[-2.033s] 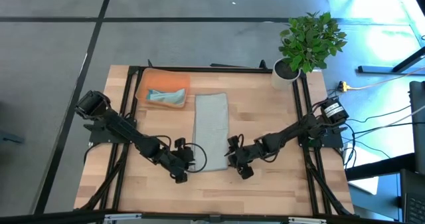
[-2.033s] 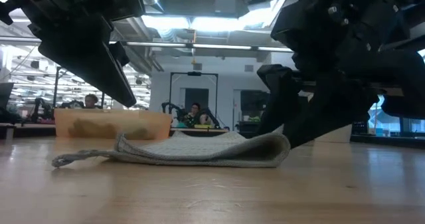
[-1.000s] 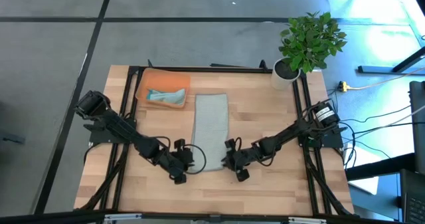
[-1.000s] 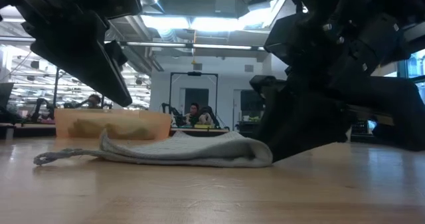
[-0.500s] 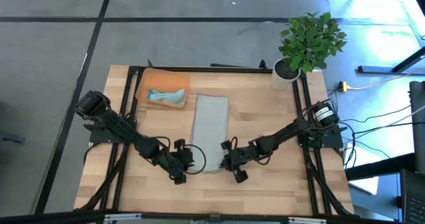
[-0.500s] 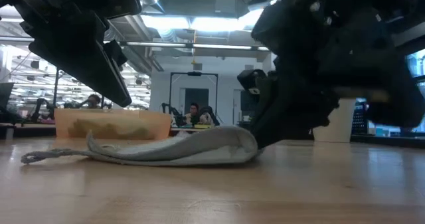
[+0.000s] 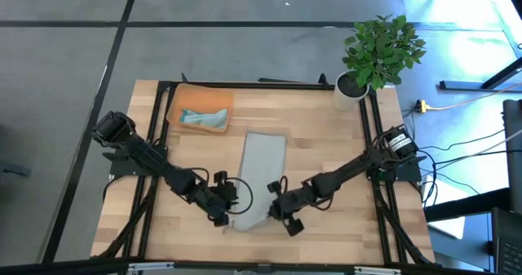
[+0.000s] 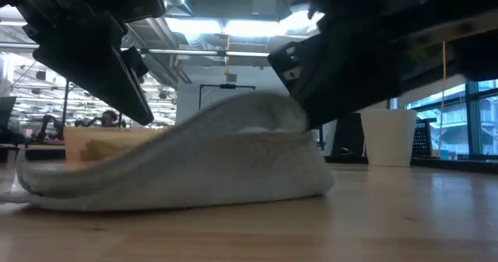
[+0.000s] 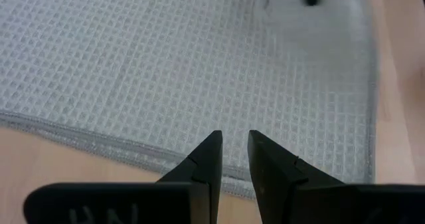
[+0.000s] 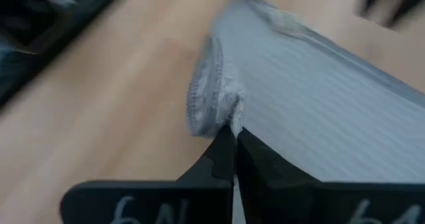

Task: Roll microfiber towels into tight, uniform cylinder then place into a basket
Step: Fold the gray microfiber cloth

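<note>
Right now the right gripper is pinching the near corner of the grey-green towel mid-table — fingers clamped on it — while the left gripper, slightly parted and empty, is hovering beside its edge, so rolling is barely starting — next likely needs both grips tucking evenly.

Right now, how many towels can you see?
2. The teal-blue towel lies in the orange basket. The grey-green towel lies mid-table, its near corner pinched by the right gripper.
</note>
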`<action>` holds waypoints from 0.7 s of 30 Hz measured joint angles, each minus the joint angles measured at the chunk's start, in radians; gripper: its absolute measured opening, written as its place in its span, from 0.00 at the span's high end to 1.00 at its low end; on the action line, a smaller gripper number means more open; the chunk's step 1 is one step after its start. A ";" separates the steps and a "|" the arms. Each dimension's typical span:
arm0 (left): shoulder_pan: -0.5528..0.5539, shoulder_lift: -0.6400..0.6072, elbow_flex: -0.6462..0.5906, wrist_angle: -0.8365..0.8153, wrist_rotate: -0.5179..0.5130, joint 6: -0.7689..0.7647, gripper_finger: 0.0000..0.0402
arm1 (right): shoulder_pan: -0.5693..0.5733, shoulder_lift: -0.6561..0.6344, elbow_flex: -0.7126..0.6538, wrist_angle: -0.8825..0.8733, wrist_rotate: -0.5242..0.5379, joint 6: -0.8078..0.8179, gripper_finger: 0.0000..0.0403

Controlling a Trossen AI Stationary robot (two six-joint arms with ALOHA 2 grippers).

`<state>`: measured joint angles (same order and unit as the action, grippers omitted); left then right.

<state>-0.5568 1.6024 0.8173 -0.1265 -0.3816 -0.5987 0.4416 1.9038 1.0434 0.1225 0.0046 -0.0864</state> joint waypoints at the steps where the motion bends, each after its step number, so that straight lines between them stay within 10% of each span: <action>1: -0.002 0.000 0.000 0.000 0.000 0.000 0.84 | 0.000 0.000 0.016 -0.038 0.034 0.007 0.98; 21: -0.009 0.000 0.000 0.000 0.002 0.000 0.84 | -0.059 -0.002 0.180 -0.526 0.698 0.169 0.98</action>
<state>-0.5663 1.6024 0.8173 -0.1261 -0.3794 -0.5987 0.3830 1.9018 1.2234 -0.4037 0.7029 0.0823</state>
